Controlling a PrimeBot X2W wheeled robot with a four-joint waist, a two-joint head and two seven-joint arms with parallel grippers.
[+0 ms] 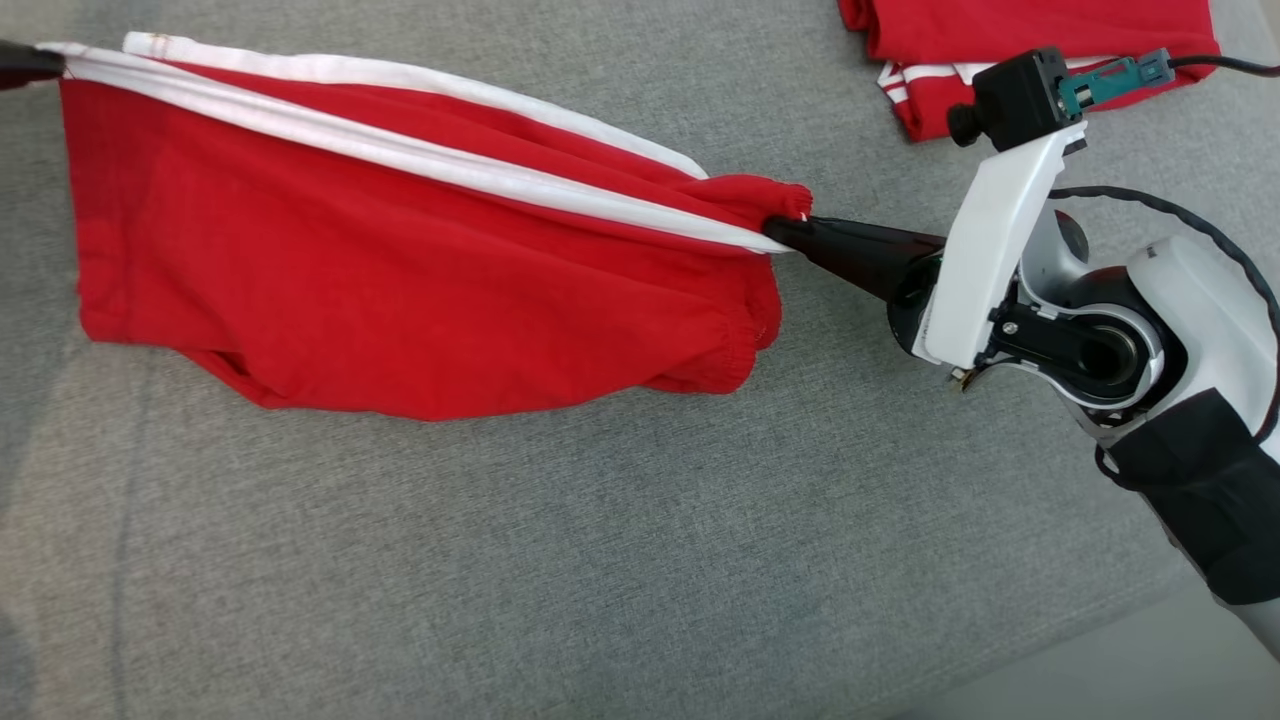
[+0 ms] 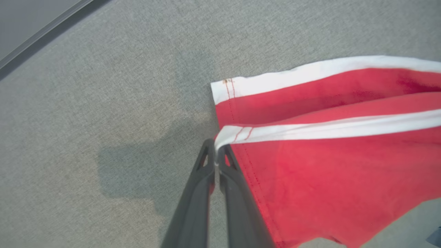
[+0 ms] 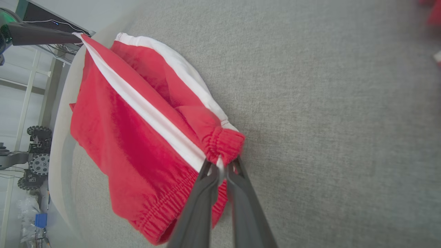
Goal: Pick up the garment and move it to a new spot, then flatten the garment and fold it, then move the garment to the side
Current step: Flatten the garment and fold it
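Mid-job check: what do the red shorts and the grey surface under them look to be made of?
The shorts: soft matte knit, probably cotton or a blend; they hang in loose folds and pucker at the elastic waistband, with white stripes sewn on. The surface: grey woven cloth, matte, like upholstery; a fine flecked weave shows.

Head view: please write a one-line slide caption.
The left gripper and right gripper, each shut on one end, stretch red white-striped shorts over a grey surface; another red garment lies beyond.

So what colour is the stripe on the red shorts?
White. The long stripe on the red cloth shorts shows best in the head view.
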